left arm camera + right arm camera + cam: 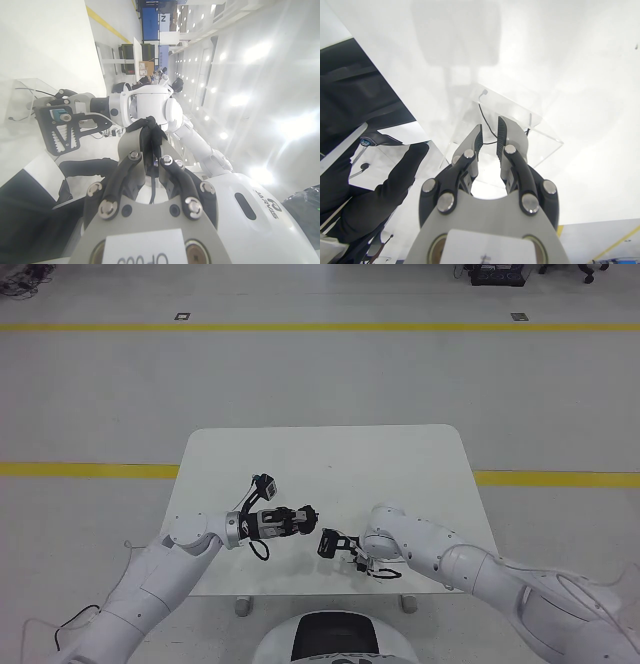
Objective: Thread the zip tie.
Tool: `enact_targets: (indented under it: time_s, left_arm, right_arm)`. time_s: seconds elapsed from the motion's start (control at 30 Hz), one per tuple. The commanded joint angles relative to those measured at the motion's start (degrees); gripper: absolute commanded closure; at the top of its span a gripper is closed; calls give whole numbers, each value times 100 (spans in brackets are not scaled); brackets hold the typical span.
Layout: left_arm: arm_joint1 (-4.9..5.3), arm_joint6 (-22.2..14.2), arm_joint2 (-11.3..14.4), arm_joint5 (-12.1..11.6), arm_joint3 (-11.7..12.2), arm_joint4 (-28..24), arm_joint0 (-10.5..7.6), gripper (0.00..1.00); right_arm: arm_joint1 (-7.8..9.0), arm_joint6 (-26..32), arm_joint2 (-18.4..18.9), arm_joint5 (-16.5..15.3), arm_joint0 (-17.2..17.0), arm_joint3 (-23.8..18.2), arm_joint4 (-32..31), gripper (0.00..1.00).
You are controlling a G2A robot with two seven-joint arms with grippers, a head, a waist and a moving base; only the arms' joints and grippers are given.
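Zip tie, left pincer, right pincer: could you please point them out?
zip tie (pixel 147 142), left wrist view, strap middle.
left pincer (pixel 310 513), top view, between fingertips.
right pincer (pixel 490 131), right wrist view, between fingertips.

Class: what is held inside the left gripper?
A black bundle is clamped in the left gripper, its bunched end poking out beyond the grip. The stretch inside the grip is covered.

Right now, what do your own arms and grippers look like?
The left arm and right arm are glossy white rounded shells. The left gripper and right gripper match: two light-grey fingers on black linkages with silver pins, ribbed black pads, a white label on the grey base. A thin black cable loops by the left wrist.
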Motion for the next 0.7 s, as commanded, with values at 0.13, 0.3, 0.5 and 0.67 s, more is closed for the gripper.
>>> enact_targets:
  time_s: [0.13, 0.3, 0.5, 0.67]
  left_arm:
    - [0, 0, 0, 0, 0, 0, 0, 100]
    - [0, 0, 0, 0, 0, 0, 0, 100]
    - [0, 0, 0, 0, 0, 0, 0, 100]
    - [0, 0, 0, 0, 0, 0, 0, 100]
  right_arm:
    - [-23, 34, 0, 0, -4, 40, 13, 88]
    - [-49, 53, 0, 0, -6, 78, 17, 87]
    - [-74, 61, 0, 0, -10, 123, 18, 88]
    - [-98, 72, 0, 0, -11, 160, 11, 87]
